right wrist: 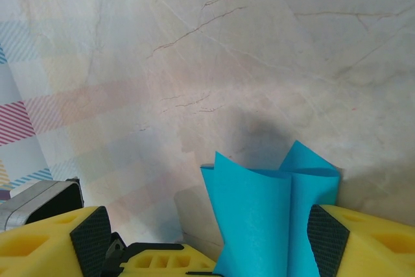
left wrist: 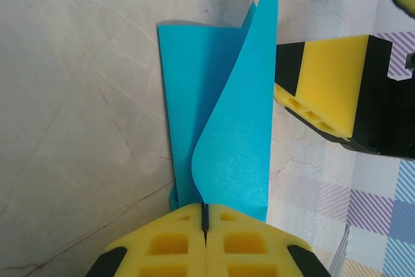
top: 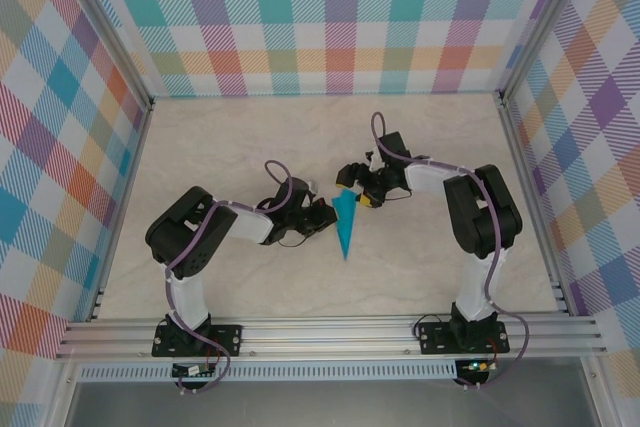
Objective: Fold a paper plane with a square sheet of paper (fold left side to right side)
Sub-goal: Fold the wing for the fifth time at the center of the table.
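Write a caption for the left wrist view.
Closed left hand at the near edge of the folded teal paper, one flap curling up off the table.

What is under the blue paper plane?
The paper plane lies on the pale marbled table. Its top flap curls up over a flatter layer. The table right beneath it is hidden by the paper.

I see the paper plane (top: 346,222) as a narrow teal-blue dart a little below the middle of the top view. Its sharp tip points to the bottom of the frame and its wider end points up. In the left wrist view one layer lies flat at the centre, and one flap is lifted and curved. In the right wrist view, at lower right, two flaps stand up with a notch between them.
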Controlling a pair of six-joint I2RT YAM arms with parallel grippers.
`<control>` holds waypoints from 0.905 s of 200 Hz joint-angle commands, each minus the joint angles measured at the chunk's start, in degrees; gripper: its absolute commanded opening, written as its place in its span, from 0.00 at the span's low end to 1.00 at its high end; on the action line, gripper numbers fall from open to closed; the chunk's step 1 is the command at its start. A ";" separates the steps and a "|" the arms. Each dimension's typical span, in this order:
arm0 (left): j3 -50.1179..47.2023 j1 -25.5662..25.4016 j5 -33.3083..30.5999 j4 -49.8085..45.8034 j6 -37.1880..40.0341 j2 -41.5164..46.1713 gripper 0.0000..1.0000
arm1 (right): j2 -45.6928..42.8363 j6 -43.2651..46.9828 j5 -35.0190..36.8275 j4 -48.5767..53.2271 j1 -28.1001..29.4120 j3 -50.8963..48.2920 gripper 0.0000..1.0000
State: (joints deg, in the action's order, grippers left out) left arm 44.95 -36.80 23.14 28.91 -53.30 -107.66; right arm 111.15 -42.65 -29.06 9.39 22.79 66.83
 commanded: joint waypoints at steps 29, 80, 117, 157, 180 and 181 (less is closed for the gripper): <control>1.54 0.85 1.30 0.29 1.27 0.43 0.00 | 2.28 2.17 0.65 5.48 0.77 3.55 0.82; 3.17 1.02 1.11 -2.52 4.38 0.24 0.00 | 4.33 2.92 2.79 10.09 1.39 4.72 0.83; 4.00 1.11 1.39 -2.96 4.71 -0.91 0.00 | 4.60 3.37 3.09 10.78 1.65 4.72 0.83; 3.33 1.11 1.40 -2.71 4.56 -1.50 0.00 | 4.42 3.65 3.39 10.92 1.82 4.67 0.83; 2.91 1.11 1.30 -2.60 4.56 -1.79 0.00 | 4.24 3.63 3.31 10.80 1.94 4.63 0.83; 2.93 1.11 1.26 -2.61 4.54 -1.82 0.00 | 4.24 3.63 3.35 10.81 1.92 4.63 0.83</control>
State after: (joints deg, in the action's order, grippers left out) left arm 47.81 -36.60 24.05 26.92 -49.87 -108.62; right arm 113.56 -39.83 -27.03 16.21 24.03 71.37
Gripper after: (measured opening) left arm 0.042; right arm 0.832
